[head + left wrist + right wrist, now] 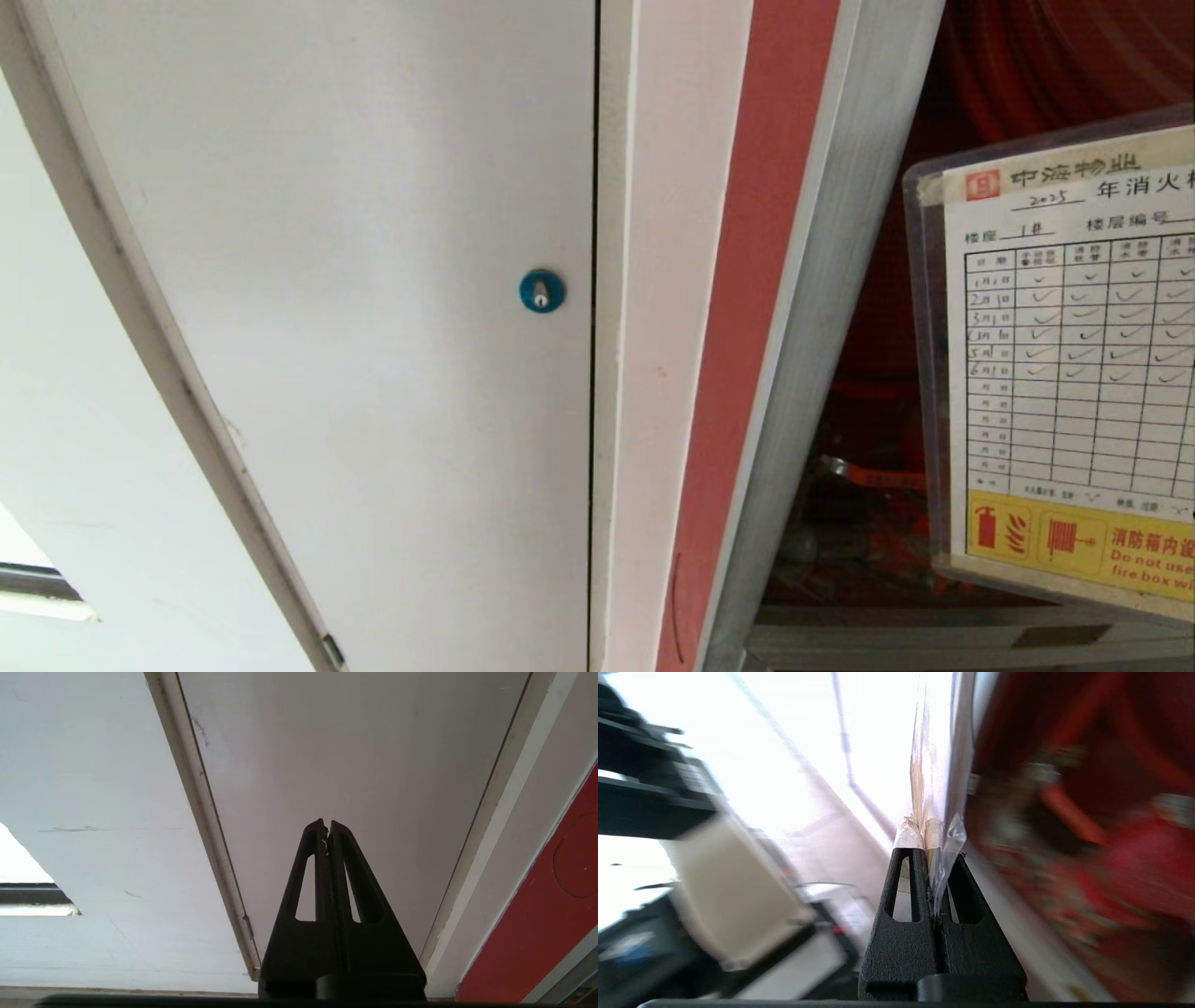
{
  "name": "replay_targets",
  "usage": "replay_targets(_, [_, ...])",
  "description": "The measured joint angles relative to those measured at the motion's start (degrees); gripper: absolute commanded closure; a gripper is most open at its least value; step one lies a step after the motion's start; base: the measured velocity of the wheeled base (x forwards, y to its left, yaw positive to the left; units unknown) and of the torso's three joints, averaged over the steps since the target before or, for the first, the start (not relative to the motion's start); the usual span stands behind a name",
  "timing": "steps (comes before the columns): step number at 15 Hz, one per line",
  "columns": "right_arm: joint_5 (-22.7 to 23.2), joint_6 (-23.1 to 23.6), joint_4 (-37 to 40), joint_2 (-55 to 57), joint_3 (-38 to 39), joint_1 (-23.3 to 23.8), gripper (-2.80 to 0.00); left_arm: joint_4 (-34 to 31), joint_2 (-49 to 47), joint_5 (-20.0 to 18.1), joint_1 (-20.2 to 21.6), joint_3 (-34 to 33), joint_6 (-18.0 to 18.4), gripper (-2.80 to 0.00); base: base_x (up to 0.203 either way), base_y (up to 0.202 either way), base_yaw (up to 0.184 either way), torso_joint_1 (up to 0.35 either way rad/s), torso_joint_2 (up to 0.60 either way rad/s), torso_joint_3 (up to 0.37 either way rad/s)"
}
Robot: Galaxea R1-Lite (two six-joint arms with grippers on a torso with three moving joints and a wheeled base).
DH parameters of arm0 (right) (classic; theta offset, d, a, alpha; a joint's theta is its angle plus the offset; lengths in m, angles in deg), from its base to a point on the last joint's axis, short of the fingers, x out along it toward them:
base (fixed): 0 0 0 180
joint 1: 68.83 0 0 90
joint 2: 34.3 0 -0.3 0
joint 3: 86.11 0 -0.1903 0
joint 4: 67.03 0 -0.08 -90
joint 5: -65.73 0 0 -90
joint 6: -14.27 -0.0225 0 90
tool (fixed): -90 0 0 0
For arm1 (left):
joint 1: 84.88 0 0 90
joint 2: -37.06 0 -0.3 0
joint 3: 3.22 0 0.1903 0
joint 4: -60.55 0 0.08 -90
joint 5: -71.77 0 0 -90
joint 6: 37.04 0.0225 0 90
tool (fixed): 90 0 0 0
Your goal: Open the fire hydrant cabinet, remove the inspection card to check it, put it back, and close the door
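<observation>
- Two black pincers seen, each from its own wrist camera.
- Right pincer (941, 858) clamped tight on one edge of flat white inspection card (1074, 373) in clear plastic sleeve; printed table with rows of ticks, yellow warning strip along bottom.
- Card held in front of open silver-framed fire hydrant cabinet (822, 280), red interior behind it.
- Left pincer (327, 826) fully closed, gripping nothing, pointed at plain white door (373, 280) with round blue lock (542, 290).

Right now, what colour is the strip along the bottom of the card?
Yellow, with red pictograms and lettering, on the inspection card. The head view shows it best.
</observation>
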State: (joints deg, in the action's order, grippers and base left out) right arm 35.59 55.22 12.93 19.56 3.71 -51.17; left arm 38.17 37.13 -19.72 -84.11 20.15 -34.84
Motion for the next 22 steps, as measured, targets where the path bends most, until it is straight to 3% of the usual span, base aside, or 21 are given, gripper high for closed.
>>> replay_targets(6, [0.35,-13.62,-8.04,4.90,-1.03,-16.50,0.00,0.02,0.00,0.00,0.00,0.00,0.00,0.00,0.000,0.000,0.000,0.000,0.00,0.000])
replay_targets(12, [0.24,-27.17,-21.97,8.09,0.15,-26.89,0.00,0.02,0.00,0.04,0.00,0.00,0.00,0.00,0.000,0.000,0.000,0.000,0.00,0.000])
replay_targets(19, [-2.04,-30.53,-39.31,11.27,8.12,-35.38,0.00,0.02,0.00,0.01,0.00,0.00,-0.01,0.00,0.000,0.000,0.000,0.000,0.00,0.000])
replay_targets(22, [-6.29,-33.69,-49.07,11.82,11.79,-39.14,0.00,0.02,0.00,0.04,0.00,0.00,0.01,0.00,0.000,0.000,0.000,0.000,0.00,0.000])
